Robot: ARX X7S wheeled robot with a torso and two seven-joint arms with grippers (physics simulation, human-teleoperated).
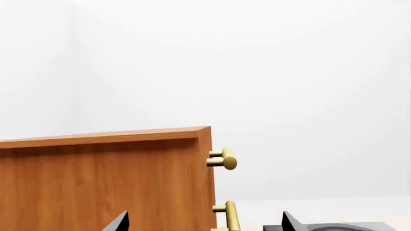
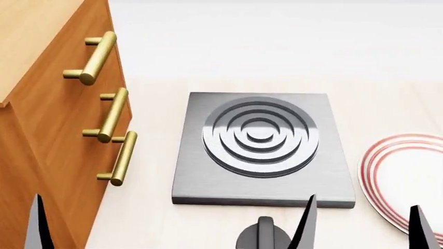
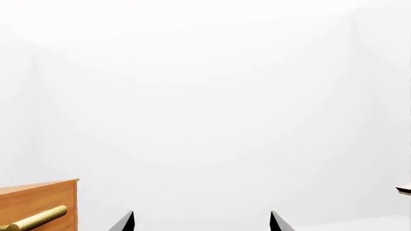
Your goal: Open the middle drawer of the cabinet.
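Note:
The cabinet (image 2: 35, 31) stands at the left of the head view, its three drawers shut. The middle drawer (image 2: 69, 116) carries the second brass bar handle (image 2: 111, 115). My left gripper (image 1: 204, 224) is open and empty, level with the cabinet's side (image 1: 103, 183). The lower of two handles (image 1: 230, 216) shows between its fingertips, farther off. One left finger (image 2: 38, 225) shows low in the head view, below the third handle (image 2: 123, 158). My right gripper (image 2: 363, 228) is open and empty, away from the cabinet, and shows in its wrist view (image 3: 200, 222) too.
A grey stove plate (image 2: 260, 148) with concentric rings lies on the pale counter beside the cabinet, with a dark knob (image 2: 263, 236) in front of it. A white plate with red rings (image 2: 408, 176) lies at the right. The cabinet's corner (image 3: 38, 202) shows in the right wrist view.

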